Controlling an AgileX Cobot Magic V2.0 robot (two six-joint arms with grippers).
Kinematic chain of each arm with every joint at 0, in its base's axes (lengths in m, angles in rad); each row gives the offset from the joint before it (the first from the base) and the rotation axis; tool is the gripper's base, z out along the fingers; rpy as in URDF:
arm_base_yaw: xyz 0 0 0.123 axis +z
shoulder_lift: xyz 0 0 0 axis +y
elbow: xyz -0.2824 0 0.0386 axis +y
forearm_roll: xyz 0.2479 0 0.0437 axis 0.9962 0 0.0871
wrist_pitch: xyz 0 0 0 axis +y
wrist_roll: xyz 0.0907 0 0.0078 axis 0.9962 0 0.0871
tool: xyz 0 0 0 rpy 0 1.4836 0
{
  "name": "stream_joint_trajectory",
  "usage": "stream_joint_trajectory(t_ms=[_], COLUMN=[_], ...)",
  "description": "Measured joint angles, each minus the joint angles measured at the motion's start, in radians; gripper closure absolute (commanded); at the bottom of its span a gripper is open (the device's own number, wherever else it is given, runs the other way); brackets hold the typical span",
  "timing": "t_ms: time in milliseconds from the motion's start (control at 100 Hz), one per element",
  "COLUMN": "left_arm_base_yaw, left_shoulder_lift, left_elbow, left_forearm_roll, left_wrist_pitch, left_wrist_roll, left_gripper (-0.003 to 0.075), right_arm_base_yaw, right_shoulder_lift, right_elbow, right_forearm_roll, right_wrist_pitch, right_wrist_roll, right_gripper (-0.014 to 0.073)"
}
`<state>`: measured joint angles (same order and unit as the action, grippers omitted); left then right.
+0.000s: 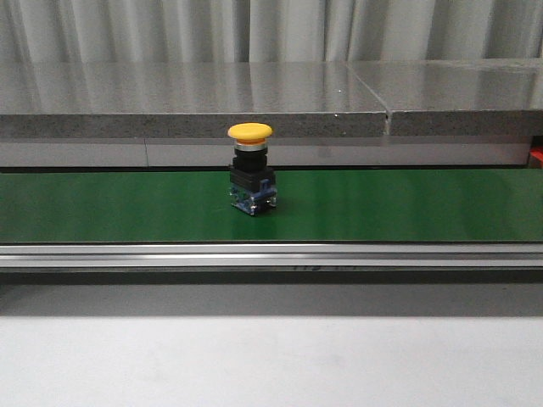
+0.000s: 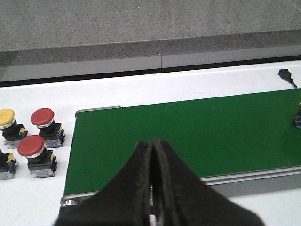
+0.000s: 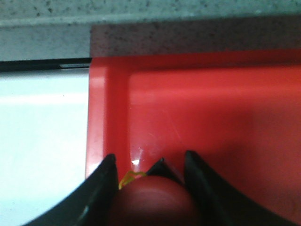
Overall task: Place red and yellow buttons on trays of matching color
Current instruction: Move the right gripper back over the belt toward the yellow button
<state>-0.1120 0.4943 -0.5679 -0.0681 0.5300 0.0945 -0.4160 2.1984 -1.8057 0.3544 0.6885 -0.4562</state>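
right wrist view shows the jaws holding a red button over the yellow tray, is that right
Not quite: the tray is red, not yellow. The right wrist view shows the right gripper holding the red button over the red tray.

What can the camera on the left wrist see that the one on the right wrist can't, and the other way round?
Only the left wrist view shows the green conveyor belt, two red mushroom-head buttons and a yellow mushroom-head button waiting beside it, and the shut left gripper. Only the right wrist view shows the red plastic tray with the right gripper holding a red-capped button over it. Both show the white tabletop and the grey speckled ledge.
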Motion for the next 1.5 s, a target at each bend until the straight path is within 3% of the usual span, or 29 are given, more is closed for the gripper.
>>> stream_joint_trajectory(t_ms=[110,280,610,1040,1500], left_arm_base_yaw=[0.0,0.0,0.0,0.0,0.0], left_shoulder_lift=[0.0,0.0,0.0,0.0,0.0], left_elbow=[0.0,0.0,0.0,0.0,0.0], left_forearm_roll=[0.0,0.0,0.0,0.0,0.0], left_wrist_pitch=[0.0,0.0,0.0,0.0,0.0], left_wrist_roll=[0.0,0.0,0.0,0.0,0.0], left_gripper=[0.0739,0.0739,0.0739,0.0739,0.0739], right_arm_base_yaw=[0.0,0.0,0.0,0.013,0.164], right_shoulder_lift=[0.019,0.024,-0.002,-0.294,-0.739], right_elbow=[0.0,-0.001,-0.002,0.02,0.515], right_forearm_roll=[0.0,0.0,0.0,0.0,0.0], right_wrist_pitch=[-0.005,-0.008,-0.008,0.034,0.038], right_wrist_roll=[0.0,0.0,0.0,-0.01,-0.073], right_gripper=[0.0372,-0.0029,-0.0001,-0.0001,-0.0001])
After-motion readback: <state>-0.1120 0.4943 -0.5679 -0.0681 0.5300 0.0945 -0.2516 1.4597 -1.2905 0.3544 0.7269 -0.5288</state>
